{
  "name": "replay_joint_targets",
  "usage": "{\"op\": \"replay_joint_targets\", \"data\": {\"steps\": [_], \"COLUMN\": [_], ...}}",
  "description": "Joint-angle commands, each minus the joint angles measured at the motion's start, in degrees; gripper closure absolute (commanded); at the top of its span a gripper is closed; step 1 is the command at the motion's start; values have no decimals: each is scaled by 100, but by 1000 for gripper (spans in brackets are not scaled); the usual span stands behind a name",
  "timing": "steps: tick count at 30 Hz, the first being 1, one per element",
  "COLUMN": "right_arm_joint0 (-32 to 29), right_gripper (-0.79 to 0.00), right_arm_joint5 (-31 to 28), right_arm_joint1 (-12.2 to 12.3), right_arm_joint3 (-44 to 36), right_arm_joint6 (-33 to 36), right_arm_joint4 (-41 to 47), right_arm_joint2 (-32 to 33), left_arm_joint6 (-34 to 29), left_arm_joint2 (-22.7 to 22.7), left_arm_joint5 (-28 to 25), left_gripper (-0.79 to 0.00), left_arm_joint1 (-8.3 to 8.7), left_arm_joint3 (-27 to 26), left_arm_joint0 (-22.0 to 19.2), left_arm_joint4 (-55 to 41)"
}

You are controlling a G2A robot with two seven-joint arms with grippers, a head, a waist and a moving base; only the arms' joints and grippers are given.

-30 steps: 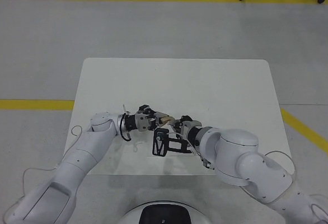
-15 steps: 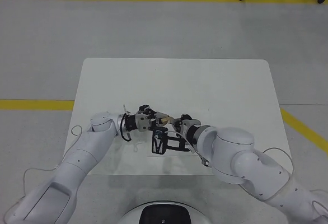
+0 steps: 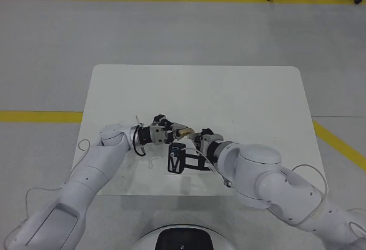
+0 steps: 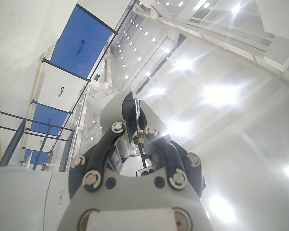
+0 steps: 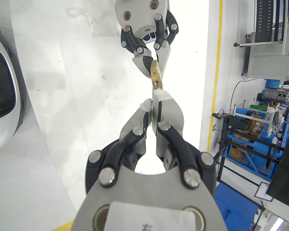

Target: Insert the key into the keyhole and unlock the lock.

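The left gripper (image 5: 154,67) is closed on the brass lock (image 5: 155,73), pinching its thin metal shackle between both fingers. The lock hangs in the air over the near middle of the white desk (image 3: 245,94), tilted, with its keyhole (image 5: 156,83) end pointing at the right gripper (image 5: 154,98). The right gripper is closed on the key (image 5: 152,115), which shows as a thin metal edge squeezed between its fingers (image 5: 167,106). The two grippers face each other tip to tip, and the right fingertips sit just beside the keyhole end of the lock. The key's blade is hidden by those fingertips, so whether it is in the keyhole cannot be told.
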Motion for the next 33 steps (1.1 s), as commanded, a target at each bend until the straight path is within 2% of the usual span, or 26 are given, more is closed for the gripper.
{"op": "replay_joint_targets", "data": {"steps": [1,33], "right_arm_joint0": [35,268], "right_gripper": [0,0], "right_arm_joint5": [28,240], "right_arm_joint1": [-3,-138], "right_arm_joint3": [12,239], "right_arm_joint6": [27,239], "right_arm_joint4": [-12,-158], "right_arm_joint2": [-29,-382], "left_arm_joint6": [29,71], "left_arm_joint2": [-11,-118], "left_arm_joint5": [-28,-10], "left_gripper": [0,0], "left_arm_joint1": [2,-7], "left_arm_joint3": [-9,-149], "left_arm_joint0": [3,109], "left_arm_joint4": [43,298]}}
